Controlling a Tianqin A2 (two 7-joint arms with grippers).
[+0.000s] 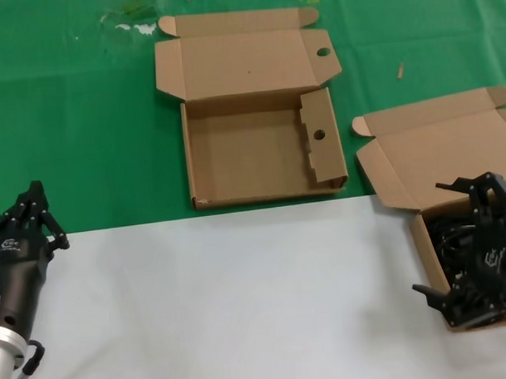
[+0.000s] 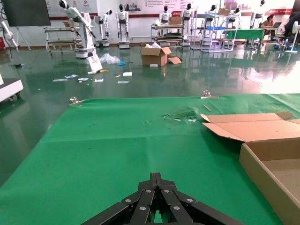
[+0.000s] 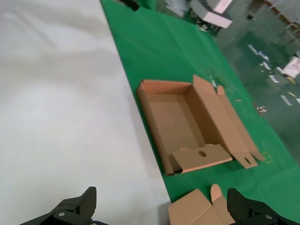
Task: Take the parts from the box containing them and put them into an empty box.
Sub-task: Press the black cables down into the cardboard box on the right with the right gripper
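Right now the first pick is underway: the right tool, spread wide and holding nothing, hangs over the cables in the plain box at the surface's right edge. Next it should lower and close on one coil, then carry it to the holed box at the far middle. The left tool, closed and empty, waits near the left edge.

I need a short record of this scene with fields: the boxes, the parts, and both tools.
empty box: open on the green cloth, lid flap with a round hole, slanting end flap with a hole, nothing inside
box containing them: open at the robot's right, plain lid folded back
parts: black cables lying inside that box
right tool: open, over the cables, nothing gripped yet
left tool: shut, idle at the robot's left, apart from both boxes
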